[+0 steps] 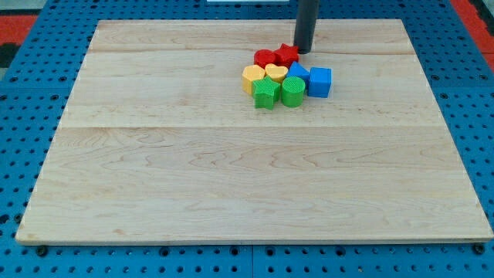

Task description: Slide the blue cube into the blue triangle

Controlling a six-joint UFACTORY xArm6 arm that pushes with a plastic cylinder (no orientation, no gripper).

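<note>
The blue cube (320,82) sits on the wooden board at the right end of a tight cluster near the view's top. The blue triangle (299,72) lies directly to its left, touching it, partly hidden behind the green cylinder. My tip (303,51) is the lower end of a dark rod, just right of the red star (287,54) and above the blue triangle. It stands a short way above and left of the blue cube, not touching it.
The cluster also holds a red cylinder (265,58), a yellow hexagon (252,78), a yellow heart (276,72), a green star (265,93) and a green cylinder (292,91). The wooden board (231,170) lies on a blue pegboard surface.
</note>
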